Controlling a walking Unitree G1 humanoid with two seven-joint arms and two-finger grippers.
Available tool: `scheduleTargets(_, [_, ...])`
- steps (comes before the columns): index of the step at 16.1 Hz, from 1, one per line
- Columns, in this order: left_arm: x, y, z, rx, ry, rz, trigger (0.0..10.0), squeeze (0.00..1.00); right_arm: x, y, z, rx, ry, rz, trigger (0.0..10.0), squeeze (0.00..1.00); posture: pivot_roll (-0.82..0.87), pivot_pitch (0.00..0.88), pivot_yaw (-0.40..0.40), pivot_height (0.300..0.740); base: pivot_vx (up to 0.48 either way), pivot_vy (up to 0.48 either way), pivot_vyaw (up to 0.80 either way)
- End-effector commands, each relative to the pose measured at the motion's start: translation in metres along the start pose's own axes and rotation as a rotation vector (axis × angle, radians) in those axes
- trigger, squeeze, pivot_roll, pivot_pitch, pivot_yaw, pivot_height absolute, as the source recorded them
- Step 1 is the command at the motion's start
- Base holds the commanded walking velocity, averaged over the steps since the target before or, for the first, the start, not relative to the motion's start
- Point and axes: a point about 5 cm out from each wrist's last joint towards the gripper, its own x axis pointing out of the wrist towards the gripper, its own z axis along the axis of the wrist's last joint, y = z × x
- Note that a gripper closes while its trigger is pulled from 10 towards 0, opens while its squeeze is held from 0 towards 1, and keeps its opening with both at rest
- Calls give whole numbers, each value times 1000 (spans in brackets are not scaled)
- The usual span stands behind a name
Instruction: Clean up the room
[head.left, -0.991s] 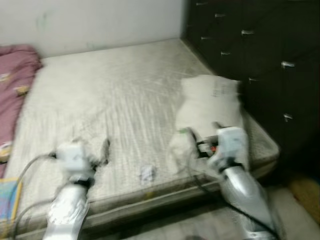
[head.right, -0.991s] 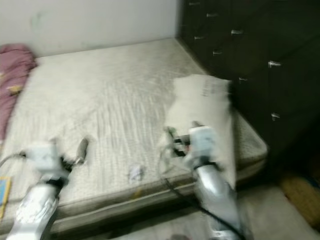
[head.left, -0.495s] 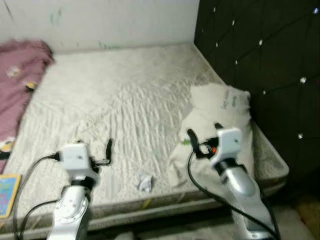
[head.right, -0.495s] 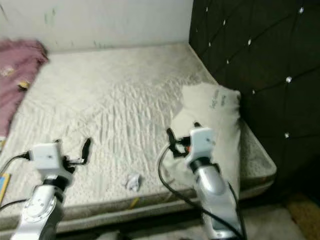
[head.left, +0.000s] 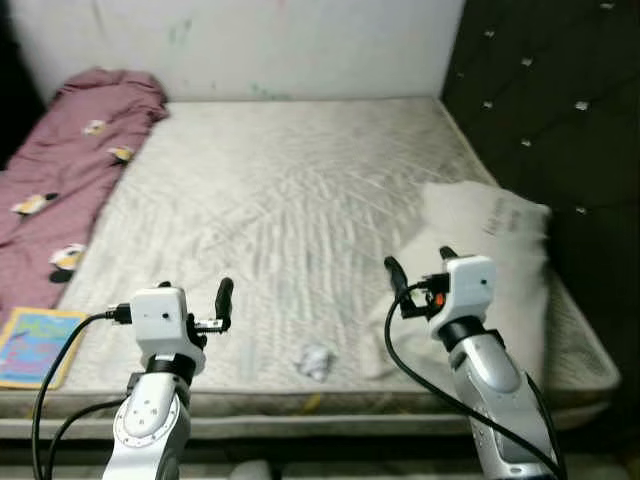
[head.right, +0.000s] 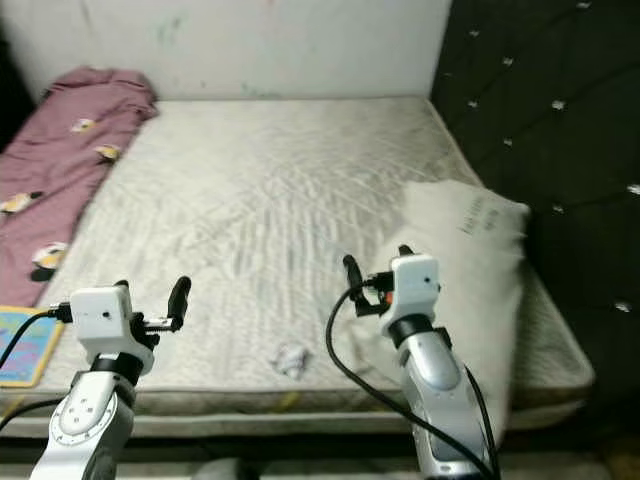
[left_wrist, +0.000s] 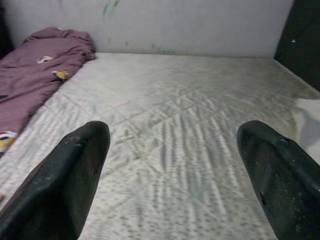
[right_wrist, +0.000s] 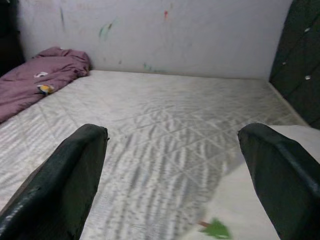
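A small crumpled white paper (head.left: 315, 360) lies on the bare quilted mattress (head.left: 280, 180) near its front edge, between my two arms. A white pillow (head.left: 490, 240) rests at the mattress's right side, against the dark headboard. My left gripper (head.left: 196, 290) hovers open over the front left of the mattress, nothing between its fingers (left_wrist: 75, 170). My right gripper (head.left: 419, 262) hovers open at the front right, just left of the pillow, also holding nothing. Its fingers (right_wrist: 70, 180) stand wide apart.
A maroon blanket (head.left: 70, 160) with cartoon prints is bunched along the mattress's left side. A colourful flat book (head.left: 35, 345) lies at the front left corner. The black tufted headboard (head.left: 560, 120) rises on the right, a white wall (head.left: 300, 40) behind.
The whole picture has shifted and sharpened, so the camera turned left and now shows more blanket and the book. Both grippers stay open and raised over the front edge.
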Motion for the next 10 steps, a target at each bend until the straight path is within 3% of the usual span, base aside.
scheduleTargets(1, [1,5,-1,24,14,19,10000,0,3,5,3,17,-11,14,10000,0,51,11,13,740,0,315,0])
scheduleTargets(4, [2,5,-1,23,17,22,10000,0,6,7,5,21,-21,19,10000,0,50,25,17,740,0,294,0])
scheduleTargets(7, [3,5,1,20,10,33,10000,0,9,9,8,4,-41,36,10000,0,52,18,14,740,0,0,0])
scheduleTargets(10, [3,2,1,22,16,18,10000,0,9,8,8,4,-40,31,10000,0,49,25,12,740,0,0,702])
